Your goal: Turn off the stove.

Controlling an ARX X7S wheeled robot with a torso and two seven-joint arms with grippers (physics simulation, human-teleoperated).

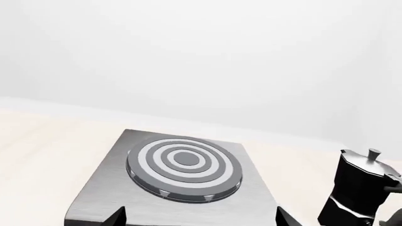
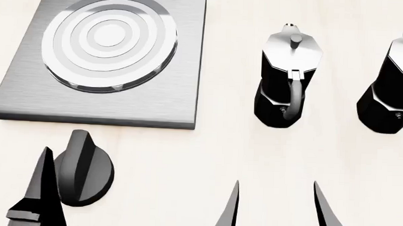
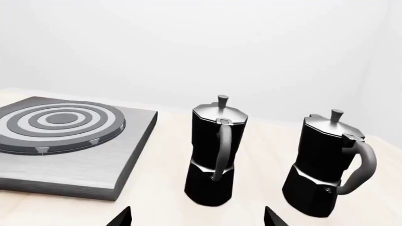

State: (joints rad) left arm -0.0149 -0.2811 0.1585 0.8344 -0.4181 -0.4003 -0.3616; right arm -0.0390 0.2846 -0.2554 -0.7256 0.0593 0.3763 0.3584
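Grey brushed-metal square stove (image 2: pixel 101 97) with concentric rings, round black ridged knob (image 2: pixel 84 169) separate, near front edge. Left gripper (image 2: pixel 47 198) beside knob, spread unclear; right gripper (image 2: pixel 275 211) parted over bare tabletop.

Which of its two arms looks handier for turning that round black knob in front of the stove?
The left. In the head view the left gripper sits right beside the round black ridged knob, while the right gripper hangs open farther over, below the black-and-silver moka pots.

No readable text, label, brand, number or sign appears on anything in view.
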